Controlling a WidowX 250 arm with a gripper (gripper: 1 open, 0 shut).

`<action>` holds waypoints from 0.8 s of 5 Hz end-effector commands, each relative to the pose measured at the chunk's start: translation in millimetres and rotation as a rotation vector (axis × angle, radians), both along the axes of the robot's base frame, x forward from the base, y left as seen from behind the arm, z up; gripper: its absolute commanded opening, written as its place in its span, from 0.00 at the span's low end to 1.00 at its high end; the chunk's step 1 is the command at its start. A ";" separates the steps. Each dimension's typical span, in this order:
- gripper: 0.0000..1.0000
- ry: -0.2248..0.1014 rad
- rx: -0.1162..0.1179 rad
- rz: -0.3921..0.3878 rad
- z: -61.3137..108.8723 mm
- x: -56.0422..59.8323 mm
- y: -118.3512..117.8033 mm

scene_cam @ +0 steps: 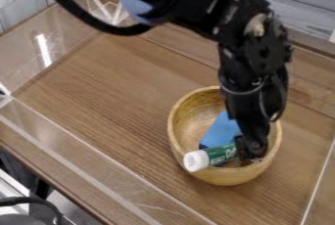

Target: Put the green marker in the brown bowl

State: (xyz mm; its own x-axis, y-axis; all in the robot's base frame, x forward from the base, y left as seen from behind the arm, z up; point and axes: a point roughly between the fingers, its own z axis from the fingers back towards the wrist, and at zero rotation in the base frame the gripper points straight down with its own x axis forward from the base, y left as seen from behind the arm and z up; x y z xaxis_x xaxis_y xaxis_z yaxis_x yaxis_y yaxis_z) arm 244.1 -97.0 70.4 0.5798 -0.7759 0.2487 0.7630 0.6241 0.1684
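I see the marker (218,155) lying inside the bowl (187,111), beside a blue block (221,131), its white end poking over the near rim. My hand (253,151) hangs low over it, fingers spread and grasping nothing. I judge the placing done; but my hand is still going down into the bowl.

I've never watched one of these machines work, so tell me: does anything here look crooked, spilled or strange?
Nothing is spilled or broken. The green marker lies slanted inside the brown bowl, its white end propped on the rim, beside a blue block. The open gripper reaches down into the bowl.
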 end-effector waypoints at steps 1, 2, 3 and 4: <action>1.00 -0.021 -0.012 -0.006 -0.1 4.1 -5.3; 1.00 -0.012 -0.012 0.001 -6.8 3.7 -5.2; 1.00 -0.005 -0.011 0.009 -12.7 3.6 -4.7; 1.00 0.001 -0.010 0.017 -17.3 3.5 -4.0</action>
State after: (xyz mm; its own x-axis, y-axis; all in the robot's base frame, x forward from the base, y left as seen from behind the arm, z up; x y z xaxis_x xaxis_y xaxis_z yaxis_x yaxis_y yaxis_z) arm 246.9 -98.9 52.4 0.5987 -0.7598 0.2535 0.7494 0.6431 0.1577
